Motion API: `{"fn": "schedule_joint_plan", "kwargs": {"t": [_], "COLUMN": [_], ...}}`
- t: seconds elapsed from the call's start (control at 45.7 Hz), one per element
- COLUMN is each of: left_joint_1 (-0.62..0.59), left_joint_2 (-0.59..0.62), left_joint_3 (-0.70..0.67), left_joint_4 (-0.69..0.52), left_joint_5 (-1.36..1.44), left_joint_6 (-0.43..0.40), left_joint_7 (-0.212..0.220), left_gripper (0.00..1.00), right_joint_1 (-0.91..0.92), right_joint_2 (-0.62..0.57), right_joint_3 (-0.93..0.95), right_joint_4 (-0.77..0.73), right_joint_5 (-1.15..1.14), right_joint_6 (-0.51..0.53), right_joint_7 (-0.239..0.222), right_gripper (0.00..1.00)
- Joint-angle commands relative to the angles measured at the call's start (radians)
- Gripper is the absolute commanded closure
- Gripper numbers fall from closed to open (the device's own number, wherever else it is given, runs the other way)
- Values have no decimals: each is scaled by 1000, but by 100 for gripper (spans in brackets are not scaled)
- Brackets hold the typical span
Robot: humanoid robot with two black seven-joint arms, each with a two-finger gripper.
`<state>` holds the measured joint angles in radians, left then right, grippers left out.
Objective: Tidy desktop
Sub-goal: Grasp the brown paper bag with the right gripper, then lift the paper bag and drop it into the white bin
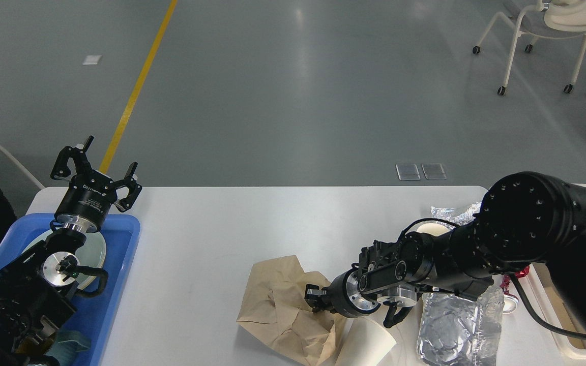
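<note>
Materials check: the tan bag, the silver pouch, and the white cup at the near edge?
Tan bag: looks like matte kraft paper, sharply creased. Silver pouch: likely foil or metallised film, shiny and wrinkled. White cup: probably paper, matte and smooth; plastic cannot be ruled out.

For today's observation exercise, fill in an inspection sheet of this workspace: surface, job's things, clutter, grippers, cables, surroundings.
Surface: white desktop, bare behind the bag.
Job's things: crumpled brown paper bag, white paper cup on its side, foil pouch.
Clutter: crumpled foil at the far right; blue tray holding a plate.
Grippers: left gripper open above the tray; right gripper at the bag, jaws unclear.
Cables: black cable along the right arm.
Surroundings: grey floor, yellow line, wheeled chair.
</note>
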<state>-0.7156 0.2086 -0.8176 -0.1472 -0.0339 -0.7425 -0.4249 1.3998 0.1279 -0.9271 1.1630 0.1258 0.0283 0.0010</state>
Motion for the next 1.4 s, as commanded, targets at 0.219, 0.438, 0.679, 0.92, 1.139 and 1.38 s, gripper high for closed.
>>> {"fn": "schedule_joint_plan", "kwargs": {"t": [0.219,0.438,0.679,0.92,1.139,1.38], "left_joint_1": [1,1,1,1,1,1], "left_joint_2": [0,0,0,0,0,0], "left_joint_3": [0,0,2,2,2,2], "left_joint_4": [0,0,0,0,0,0], "left_joint_5": [0,0,-1,-1,-1,-1], "left_joint_6": [0,0,0,0,0,0], "left_joint_7": [0,0,-2,-2,0,-2], "left_gripper": [0,0,0,0,0,0], "right_joint_1": [391,754,1057,1084,891,526], "right_joint_2": [-227,-347,-464,-511,-717,-973], "right_joint_3": [5,2,-79,-234,-285,-285], "right_joint_4": [124,168,176,98,-92,-235], "right_joint_5": [-12,-15,-97,-185,-435,-606], "right_joint_6": [317,545,774,756,685,337], "right_joint_7": [-4,-6,1,4,16,34], "right_gripper": [100,100,100,100,100,100]}}
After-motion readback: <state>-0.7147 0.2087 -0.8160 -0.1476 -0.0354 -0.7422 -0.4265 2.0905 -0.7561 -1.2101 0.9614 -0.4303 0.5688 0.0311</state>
